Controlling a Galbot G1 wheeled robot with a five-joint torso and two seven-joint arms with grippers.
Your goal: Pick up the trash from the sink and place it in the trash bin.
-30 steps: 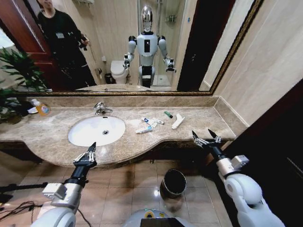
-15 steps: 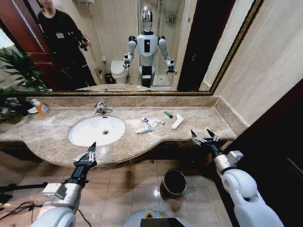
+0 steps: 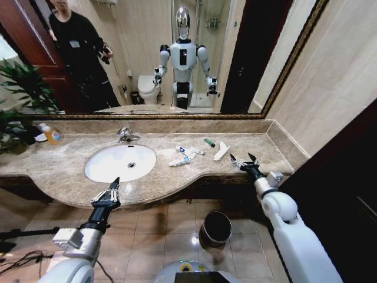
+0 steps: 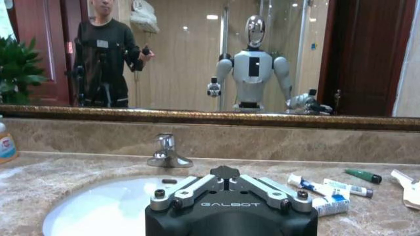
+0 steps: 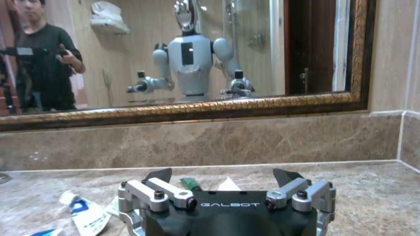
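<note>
— Which step now?

— Reaching for a first piece. Right gripper [image 3: 242, 160] out over the right end of the desk [image 3: 70, 177], spread wide open, holding nothing.

— And the trash?

— Not in the sink [image 3: 94, 168] at all. Lying on the desk beside it, on the right side. White-and-blue tubes [image 3: 179, 160] closest to the bowl, then a tiny green tube [image 3: 209, 142], then a long white wrapper [image 3: 221, 151]. All near each other. Not picked up yet.

— Closest to the right gripper?

— Probably the white wrapper, just ahead and a bit toward the sink.

— Left gripper?

— Left gripper [image 3: 106, 190] low in front of the sink, just off the desk edge. Shut, and empty. Looks like waiting.

— Trash bin?

— Trash bin [image 3: 216, 229] down on the floor, below the desk edge, between the two arms.

— So what next?

— Likely this: go forward and down over one piece, line up on both sides of it, then squeeze. Thin little things lying flat on the stone, so need to get very low. Easy to push one away, or to pinch two at once.
</note>
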